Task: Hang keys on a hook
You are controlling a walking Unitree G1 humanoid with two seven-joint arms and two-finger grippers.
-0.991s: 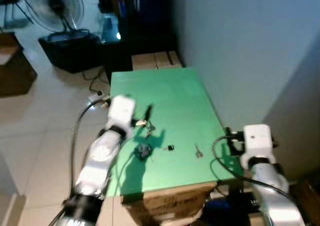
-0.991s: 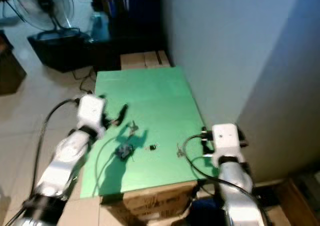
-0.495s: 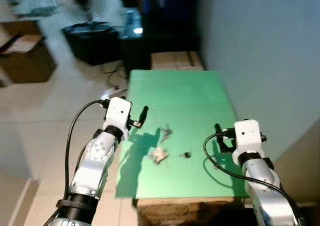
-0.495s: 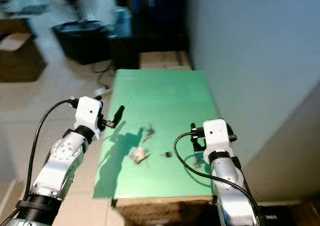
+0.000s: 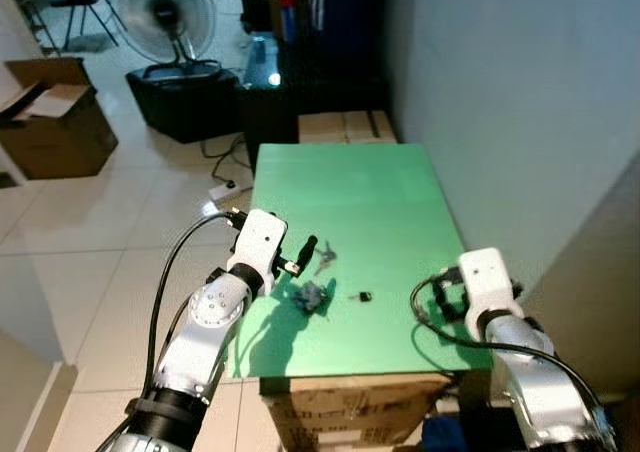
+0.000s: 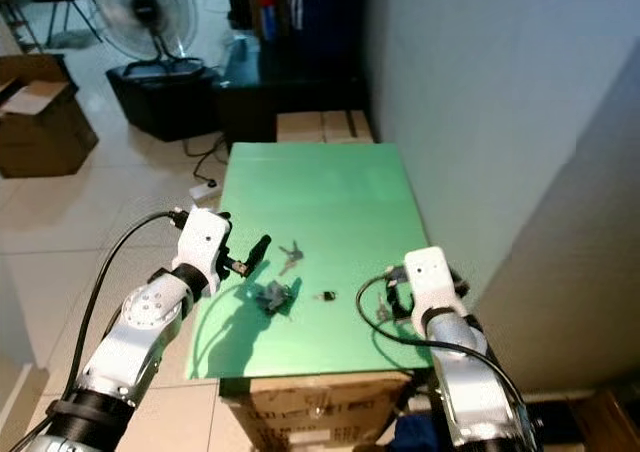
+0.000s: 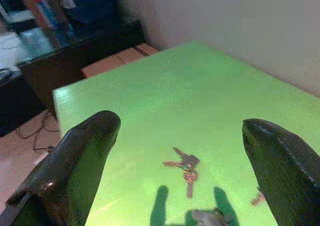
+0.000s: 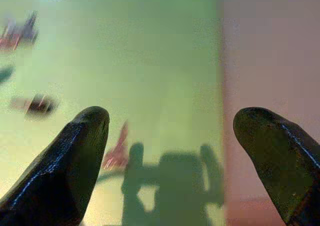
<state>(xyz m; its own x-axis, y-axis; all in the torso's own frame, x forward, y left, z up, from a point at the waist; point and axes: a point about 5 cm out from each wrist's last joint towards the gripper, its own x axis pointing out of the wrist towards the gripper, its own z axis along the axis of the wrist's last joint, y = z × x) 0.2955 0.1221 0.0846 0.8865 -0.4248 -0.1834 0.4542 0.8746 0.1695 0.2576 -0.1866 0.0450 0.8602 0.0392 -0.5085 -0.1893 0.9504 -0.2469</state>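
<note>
A small bunch of keys (image 5: 325, 258) lies on the green tabletop (image 5: 370, 197), left of its middle. A grey bundle (image 5: 313, 295) and a small dark fob (image 5: 362, 296) lie nearer the front. My left gripper (image 5: 306, 252) hovers open just left of the bunch; the left wrist view looks between its spread fingers (image 7: 85, 151) at the keys (image 7: 184, 167). My right gripper (image 5: 442, 298) is open over the table's right edge. In the right wrist view a single small key (image 8: 117, 153) lies just ahead of its gripper (image 8: 171, 118), and the fob (image 8: 37, 104) farther off.
The green top rests on a cardboard box (image 5: 350, 412). A pale wall (image 5: 520, 102) runs along the table's right side. Behind it stand flat boxes (image 5: 345, 127) and a dark cabinet (image 5: 320, 32). On the tiled floor to the left are a fan (image 5: 165, 12), a black case (image 5: 185, 97) and an open carton (image 5: 55, 117).
The camera has shifted and steadied. My left gripper has moved in over the table's left edge, closer to the bunch of keys. The right gripper stays at the right edge.
</note>
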